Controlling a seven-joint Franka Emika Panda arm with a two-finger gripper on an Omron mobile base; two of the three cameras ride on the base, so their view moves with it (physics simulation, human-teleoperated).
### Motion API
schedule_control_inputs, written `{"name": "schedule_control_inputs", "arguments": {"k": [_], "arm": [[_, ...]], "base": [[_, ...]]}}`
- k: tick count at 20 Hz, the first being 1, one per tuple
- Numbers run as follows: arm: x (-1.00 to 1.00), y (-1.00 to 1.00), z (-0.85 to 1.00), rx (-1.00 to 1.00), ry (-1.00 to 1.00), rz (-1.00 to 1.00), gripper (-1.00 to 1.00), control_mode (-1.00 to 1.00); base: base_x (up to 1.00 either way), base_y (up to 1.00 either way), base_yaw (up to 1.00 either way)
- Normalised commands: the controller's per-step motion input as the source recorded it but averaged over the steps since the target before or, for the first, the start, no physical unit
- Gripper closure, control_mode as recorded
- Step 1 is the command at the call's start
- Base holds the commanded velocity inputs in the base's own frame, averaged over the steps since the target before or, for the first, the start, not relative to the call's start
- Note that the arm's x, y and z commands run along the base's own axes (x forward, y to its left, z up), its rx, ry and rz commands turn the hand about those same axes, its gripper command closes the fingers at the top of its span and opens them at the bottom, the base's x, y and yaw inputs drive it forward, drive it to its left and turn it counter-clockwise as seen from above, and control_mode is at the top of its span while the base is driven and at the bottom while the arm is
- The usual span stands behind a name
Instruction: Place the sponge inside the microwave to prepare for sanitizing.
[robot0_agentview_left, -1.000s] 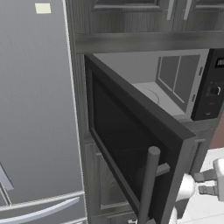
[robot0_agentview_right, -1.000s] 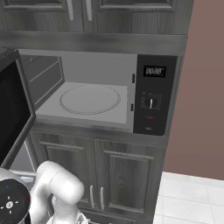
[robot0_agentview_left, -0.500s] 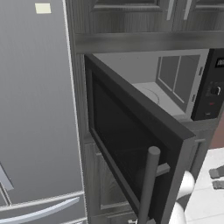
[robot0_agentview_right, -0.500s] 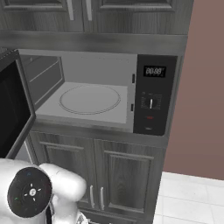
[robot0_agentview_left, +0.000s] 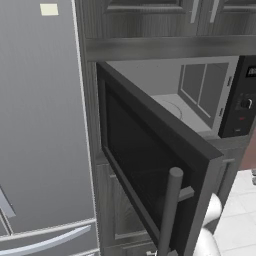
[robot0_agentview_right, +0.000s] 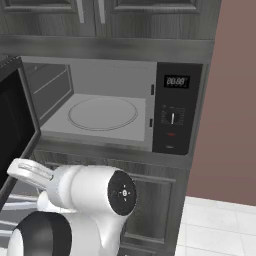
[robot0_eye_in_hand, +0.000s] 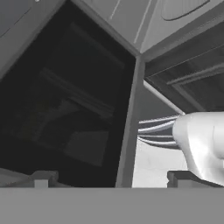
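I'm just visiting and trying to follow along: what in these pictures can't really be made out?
- Sponge: I can't find it; the microwave turntable looks bare in the right base view.
- Microwave interior: in the left base view, the open door covers most of it.
- Display digits: too small to read in the right base view.
- Gripper: the hand view's bottom edge cuts off all but the fingertips; the jaws stand wide apart, nothing between them.

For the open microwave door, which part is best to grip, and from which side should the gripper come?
Grip the vertical grey bar handle at the free edge of the microwave door, near mid-height. Come at the door's outer face, one finger each side of the bar: it stands off the door on a short bracket.
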Motion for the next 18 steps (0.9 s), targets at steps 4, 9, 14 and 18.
{"name": "schedule_control_inputs", "arguments": {"k": [4, 9, 14, 18], "arm": [[0.99, -0.76, 0.0, -0.35, 0.0, 0.0, -1.0, -1.0], [0.77, -0.25, -0.03, -0.64, -0.01, 0.02, -1.0, -1.0], [0.3, -0.16, -0.31, -0.62, 0.03, 0.0, -1.0, -1.0], [0.03, -0.01, -0.41, -0.48, 0.08, 0.0, -1.0, -1.0]], "base": [[0.0, 0.0, 0.0], [0.0, 0.0, 0.0], [0.0, 0.0, 0.0], [0.0, 0.0, 0.0]]}}
